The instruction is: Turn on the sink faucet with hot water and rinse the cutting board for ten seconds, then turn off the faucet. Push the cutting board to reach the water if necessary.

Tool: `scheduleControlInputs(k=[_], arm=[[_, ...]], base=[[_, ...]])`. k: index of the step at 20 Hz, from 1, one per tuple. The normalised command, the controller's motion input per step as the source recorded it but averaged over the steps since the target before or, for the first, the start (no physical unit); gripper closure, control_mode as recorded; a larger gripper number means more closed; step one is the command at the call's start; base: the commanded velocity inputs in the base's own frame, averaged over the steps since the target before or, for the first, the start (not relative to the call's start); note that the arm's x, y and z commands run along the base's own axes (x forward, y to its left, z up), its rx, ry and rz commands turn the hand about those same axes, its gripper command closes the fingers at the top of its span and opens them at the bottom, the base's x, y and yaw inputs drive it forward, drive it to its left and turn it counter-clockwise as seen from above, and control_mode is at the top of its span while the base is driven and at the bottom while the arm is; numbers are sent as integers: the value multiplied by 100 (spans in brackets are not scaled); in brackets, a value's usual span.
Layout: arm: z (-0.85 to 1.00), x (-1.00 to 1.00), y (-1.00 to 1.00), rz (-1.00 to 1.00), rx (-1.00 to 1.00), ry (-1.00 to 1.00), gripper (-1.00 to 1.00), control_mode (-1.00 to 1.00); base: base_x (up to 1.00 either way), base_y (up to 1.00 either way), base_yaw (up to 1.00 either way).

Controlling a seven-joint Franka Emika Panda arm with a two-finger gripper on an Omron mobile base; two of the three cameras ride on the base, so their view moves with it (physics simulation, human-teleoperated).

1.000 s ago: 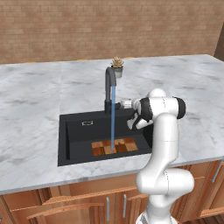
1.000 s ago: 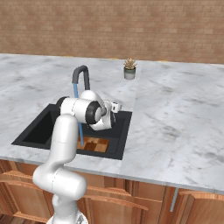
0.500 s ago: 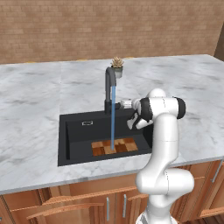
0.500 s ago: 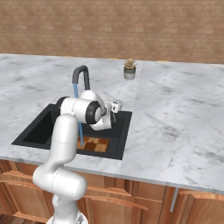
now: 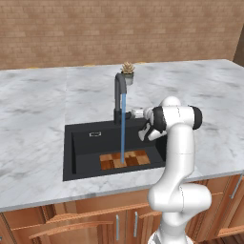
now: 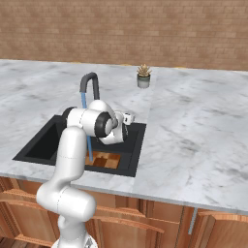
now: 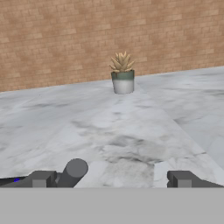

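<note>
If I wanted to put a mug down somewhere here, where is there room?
Plenty: the marble counter lies bare left of the sink, and right of the potted plant too. It is crowded at the faucet, where the gripper sits.

We're in a kitchen: marble counter (image 5: 38, 109) over wooden cabinets (image 5: 95, 219), black sink (image 5: 83, 143) with a gooseneck faucet (image 5: 119, 95), brick wall (image 5: 119, 28) at twelve o'clock, potted plant (image 5: 127, 73) beside it.

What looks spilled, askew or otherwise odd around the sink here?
Nothing stands out. The water falls straight from the sink faucet onto the cutting board, which lies flat inside the sink.
</note>
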Motion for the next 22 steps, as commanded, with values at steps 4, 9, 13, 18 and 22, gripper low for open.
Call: scheduleControlInputs(k=[4,9,13,18,22], arm=[[0,0,0,0,0,0,-100,-100],[0,0,0,0,0,0,-100,-100],[0,0,0,0,0,0,-100,-100],[0,0,0,0,0,0,-100,-100],[5,0,0,0,0,0,-100,-100]], base=[[0,0,0],[0,0,0],[0,0,0],[0,0,0],[0,0,0]])
